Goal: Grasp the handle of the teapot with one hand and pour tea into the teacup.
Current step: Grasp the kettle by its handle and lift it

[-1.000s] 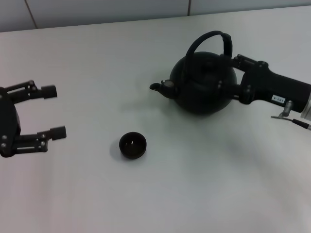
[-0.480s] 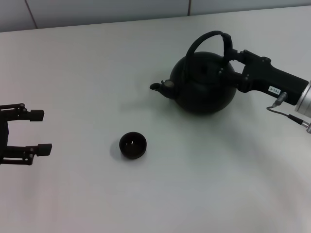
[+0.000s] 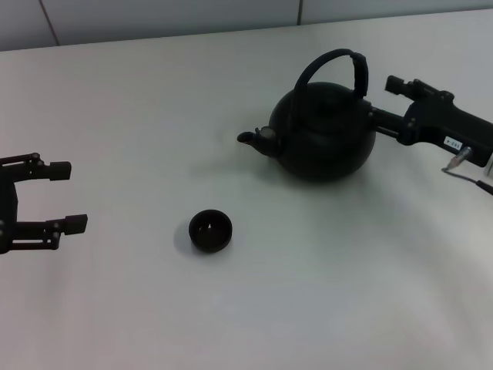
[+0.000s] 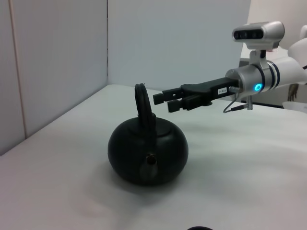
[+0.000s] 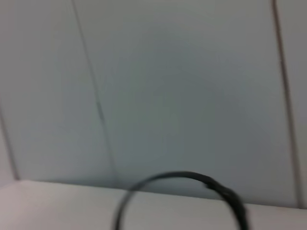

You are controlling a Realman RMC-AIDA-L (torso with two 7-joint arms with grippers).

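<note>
The round matte black teapot stands on the table at the back right, its stubby spout pointing left toward the teacup. Its arched black handle rises over the lid. The tiny black teacup sits in front and to the left of it. My right gripper is open just right of the handle's thick side, level with it and not touching. In the left wrist view the teapot, its handle and the right gripper show apart. My left gripper is open and empty at the far left.
The white table meets a pale wall behind the teapot. The right wrist view shows only the top of the handle arch against the wall panels. A cable hangs under the right wrist.
My right gripper has drawn back to the right, away from the teapot's handle and body. My left gripper pulled back toward the left edge, then shifted slightly. The teapot and teacup have not moved.
</note>
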